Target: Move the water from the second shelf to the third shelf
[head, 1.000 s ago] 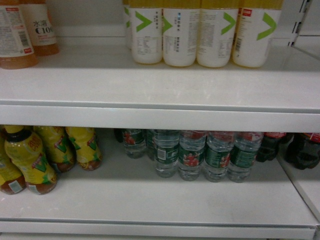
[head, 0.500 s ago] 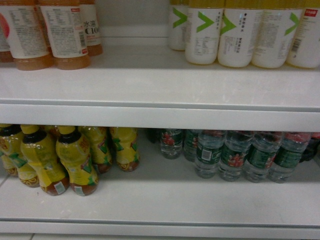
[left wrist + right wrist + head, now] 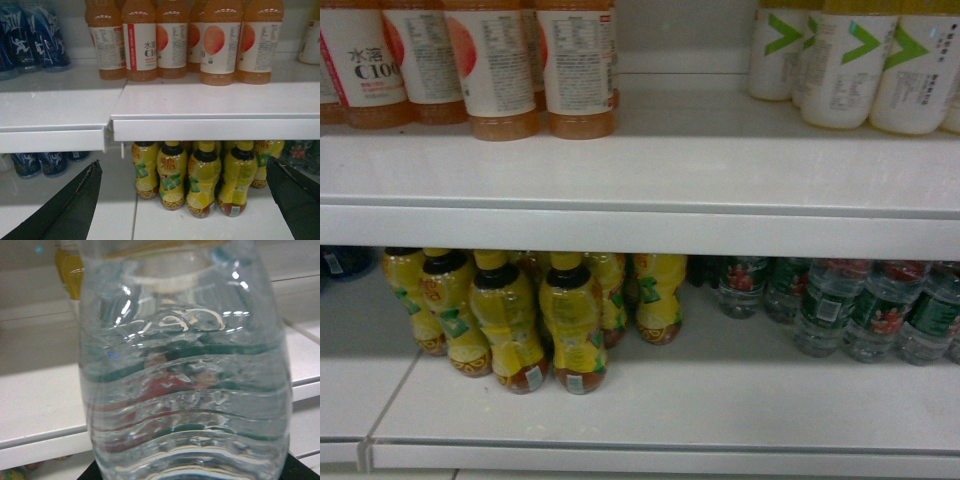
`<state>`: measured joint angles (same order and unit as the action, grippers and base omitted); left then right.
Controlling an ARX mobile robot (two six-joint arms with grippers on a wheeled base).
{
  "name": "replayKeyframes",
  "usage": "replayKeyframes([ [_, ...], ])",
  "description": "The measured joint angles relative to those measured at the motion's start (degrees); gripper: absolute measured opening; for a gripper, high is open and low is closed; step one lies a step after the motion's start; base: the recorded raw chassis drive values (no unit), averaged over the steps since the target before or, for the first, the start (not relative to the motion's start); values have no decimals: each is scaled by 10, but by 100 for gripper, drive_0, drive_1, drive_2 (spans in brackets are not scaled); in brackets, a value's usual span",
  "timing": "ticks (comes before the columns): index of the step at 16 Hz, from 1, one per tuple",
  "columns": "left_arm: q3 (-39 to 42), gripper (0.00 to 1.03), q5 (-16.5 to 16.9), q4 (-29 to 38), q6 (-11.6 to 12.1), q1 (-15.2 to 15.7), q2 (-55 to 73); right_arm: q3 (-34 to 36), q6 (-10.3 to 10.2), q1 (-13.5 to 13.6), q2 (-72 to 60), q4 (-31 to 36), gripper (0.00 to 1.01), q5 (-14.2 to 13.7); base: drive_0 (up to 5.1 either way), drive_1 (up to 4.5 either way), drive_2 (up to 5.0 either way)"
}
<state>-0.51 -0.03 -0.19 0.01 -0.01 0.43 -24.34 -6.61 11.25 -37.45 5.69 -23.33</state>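
Clear water [image 3: 185,365] fills the right wrist view, directly ahead of the right pincer, which appears to grip it, clear of the shelf [image 3: 45,405] behind. Left pincer [image 3: 185,200] is spread open, empty, facing yellow bottles [image 3: 200,180]. Judged status: pickup done; placement on shelf 3 remains.

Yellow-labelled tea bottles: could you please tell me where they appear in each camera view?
Head: the yellow-labelled tea bottles cluster on the lower shelf, left of centre.
Left wrist: the cluster stands on the lower shelf, centre, framed by the open left claw.
Right wrist: not clearly in it; the water bottle fills the frame.
Shared landmark: the white shelf edge just above them, in head and left wrist.
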Motion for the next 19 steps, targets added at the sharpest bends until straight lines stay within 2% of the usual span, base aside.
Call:
replayKeyframes([
  [19,0,98,0,-2,0,0,0,0,0,0,0,2,42,0,-446,218,218],
])
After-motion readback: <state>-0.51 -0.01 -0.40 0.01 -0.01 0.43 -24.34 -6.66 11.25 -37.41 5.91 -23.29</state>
